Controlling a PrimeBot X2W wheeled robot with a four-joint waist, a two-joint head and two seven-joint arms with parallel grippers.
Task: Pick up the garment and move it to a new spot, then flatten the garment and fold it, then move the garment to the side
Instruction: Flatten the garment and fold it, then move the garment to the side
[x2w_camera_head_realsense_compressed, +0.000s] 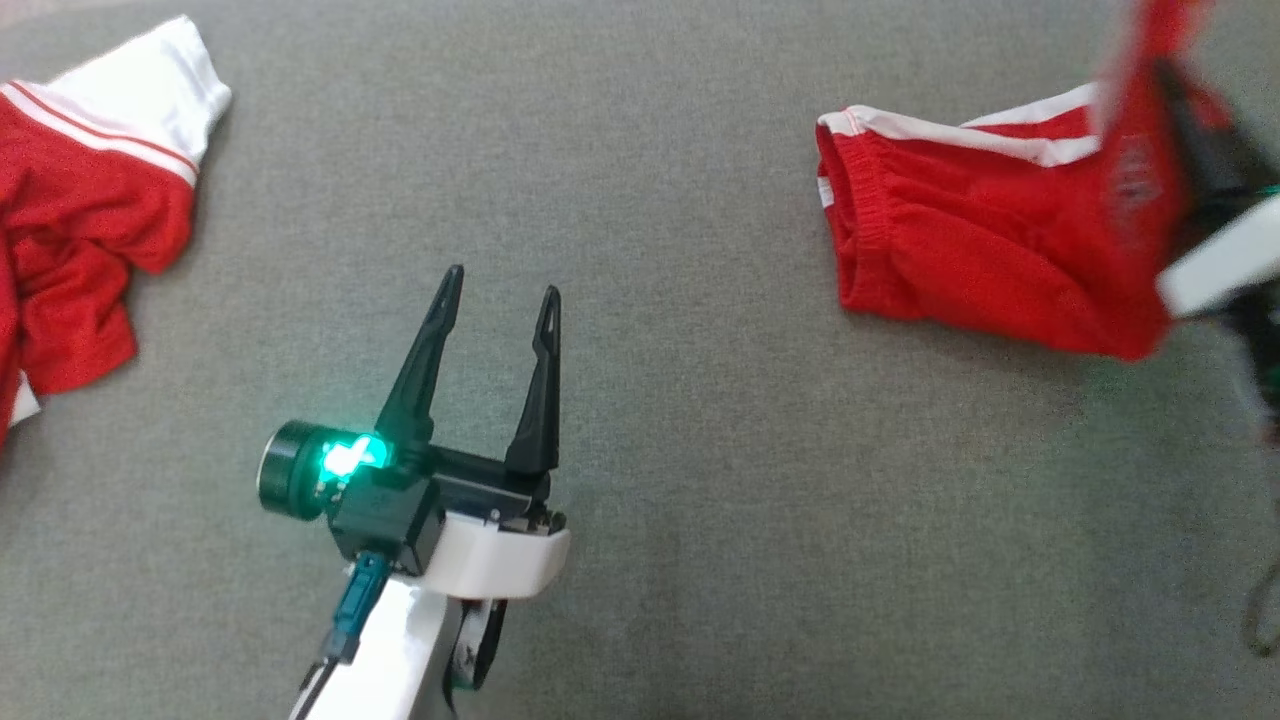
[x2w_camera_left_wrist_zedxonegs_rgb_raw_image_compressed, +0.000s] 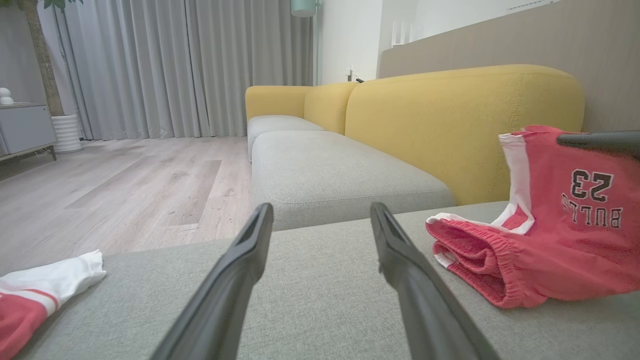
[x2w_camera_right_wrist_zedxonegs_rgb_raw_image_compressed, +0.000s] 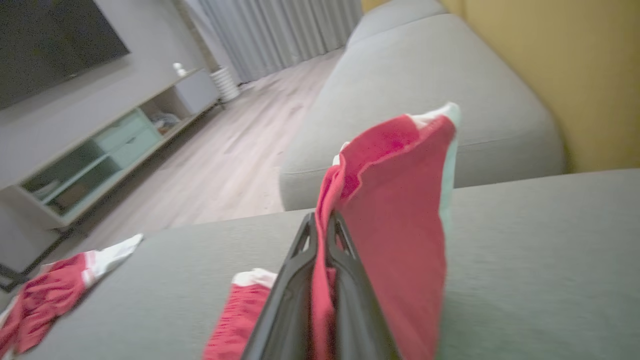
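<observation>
We see the left gripper open: fingers spread wide, nothing between them, hovering low over the grey seat. In its own wrist view, the left gripper points along the seat toward the yellow backrest, with wood floor off to its left.

The right gripper is clamped shut on the shorts, with red cloth pinched between the two fingers. In the head view the right gripper is blurred at the right edge, and a fold of the shorts is pulled up around it.

The shorts are red with white side stripes. One end hangs lifted from the right gripper. The other end, the waistband, rests on the seat below and beyond its fingertips. From the left gripper, the shorts sit ahead and to the right, well apart, with the waistband end nearest it. The raised part shows dark print. A dark finger of the right gripper lies across its top edge.

A shirt, red and white, lies crumpled on the seat far left of the left gripper, well apart. From the right gripper, the shirt is low and far left. The left wrist view catches the shirt's white sleeve at its left edge.

A TV cabinet stands beyond, to the right gripper's upper left.
</observation>
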